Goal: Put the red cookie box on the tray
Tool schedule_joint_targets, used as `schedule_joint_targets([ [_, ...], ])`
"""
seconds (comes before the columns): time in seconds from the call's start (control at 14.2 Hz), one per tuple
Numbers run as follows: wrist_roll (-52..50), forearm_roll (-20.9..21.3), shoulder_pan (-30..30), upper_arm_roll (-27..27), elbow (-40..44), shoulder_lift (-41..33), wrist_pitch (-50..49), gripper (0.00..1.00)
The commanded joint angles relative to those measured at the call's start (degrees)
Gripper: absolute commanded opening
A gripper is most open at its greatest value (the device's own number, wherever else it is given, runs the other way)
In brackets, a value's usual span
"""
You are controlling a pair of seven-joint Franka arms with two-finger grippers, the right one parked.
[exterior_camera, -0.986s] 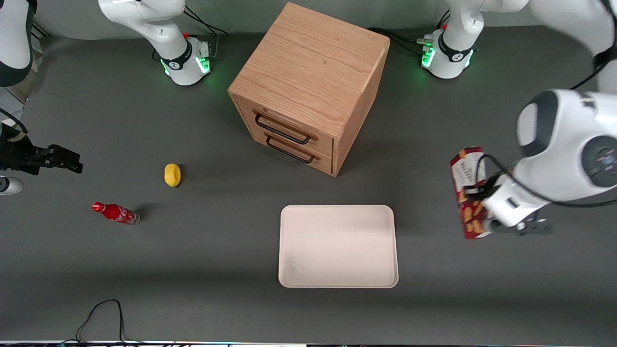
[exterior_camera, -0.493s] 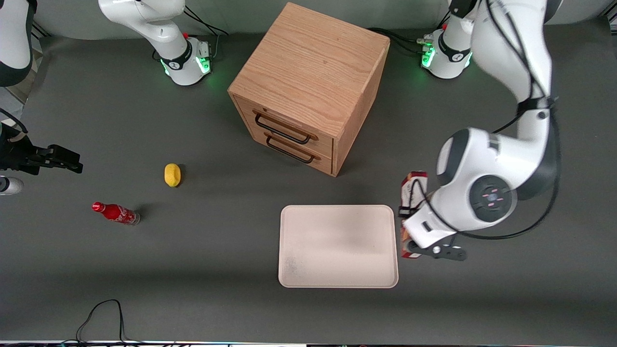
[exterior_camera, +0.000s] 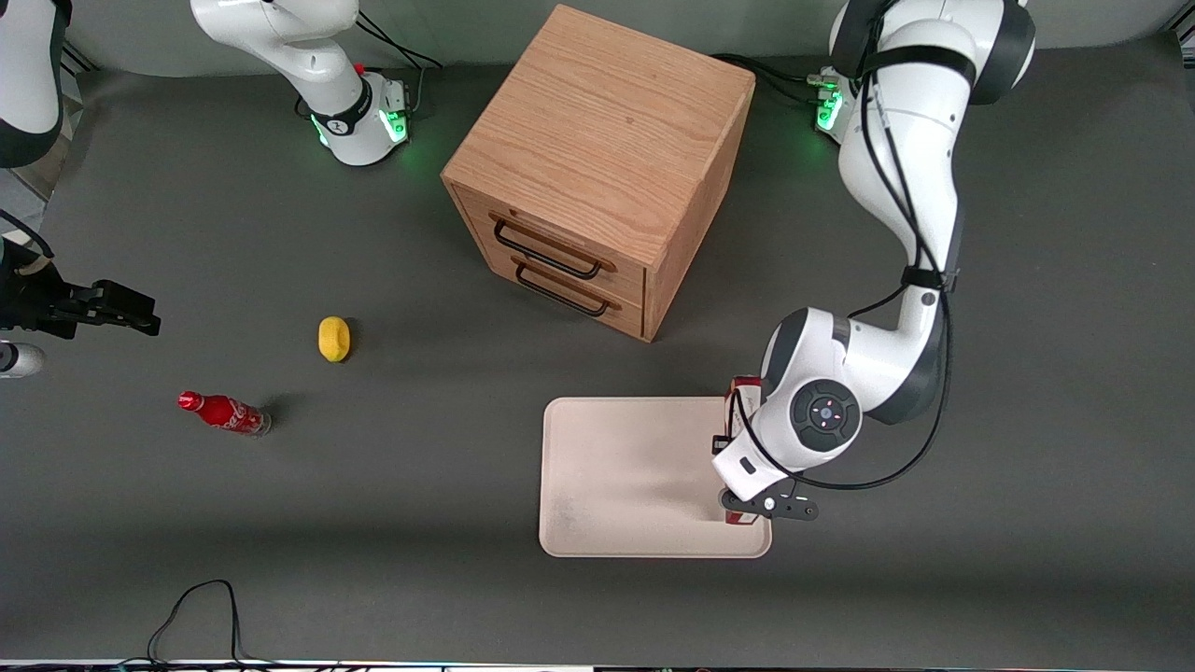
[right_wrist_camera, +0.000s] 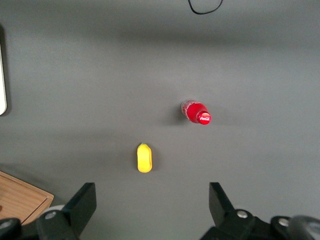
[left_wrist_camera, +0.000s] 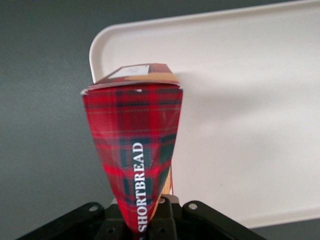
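Observation:
My gripper (left_wrist_camera: 150, 222) is shut on the red cookie box (left_wrist_camera: 132, 130), a slim tartan carton printed SHORTBREAD, and holds it by one end. The box's free end, with its white label, points away from the wrist over the cream-white tray (left_wrist_camera: 250, 100). In the front view the gripper (exterior_camera: 752, 462) hangs over the tray (exterior_camera: 635, 476) at its edge toward the working arm's end. The white wrist covers most of the box (exterior_camera: 744, 385) there, so only its ends show. Whether the box touches the tray is not visible.
A wooden two-drawer cabinet (exterior_camera: 597, 168) stands farther from the front camera than the tray. A yellow lemon-like object (exterior_camera: 333, 338) and a small red bottle (exterior_camera: 224, 413) lie toward the parked arm's end. A black cable (exterior_camera: 196, 607) loops at the table's near edge.
The arm has carried the box from the working arm's end of the table sideways toward the tray, and it now hangs over the tray's edge. The grip has stayed shut.

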Motion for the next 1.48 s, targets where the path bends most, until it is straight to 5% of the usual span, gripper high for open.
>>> schedule_joint_targets([
  [0.0, -1.3, -0.4, -0.4, 0.6, -1.0, -0.5, 0.5, 0.00],
  [0.14, -4.3, -0.5, -0.4, 0.6, -1.0, 0.2, 1.5, 0.05],
  [0.21, -3.5, 0.2, -0.5, 0.7, -1.3, 0.1, 2.9, 0.99],
  [0.49, -3.6, 0.3, -0.2, 0.7, -3.3, -4.7, 3.4, 1.00],
  [0.77, -3.5, 0.5, 3.8, 0.7, -17.0, -20.9, 1.3, 1.00],
  [1.13, 4.5, 0.9, 12.0, 0.6, -23.0, -37.1, -17.4, 1.00],
  [1.41, 8.1, 9.3, 19.6, -4.3, -34.1, -52.4, -21.2, 1.00],
])
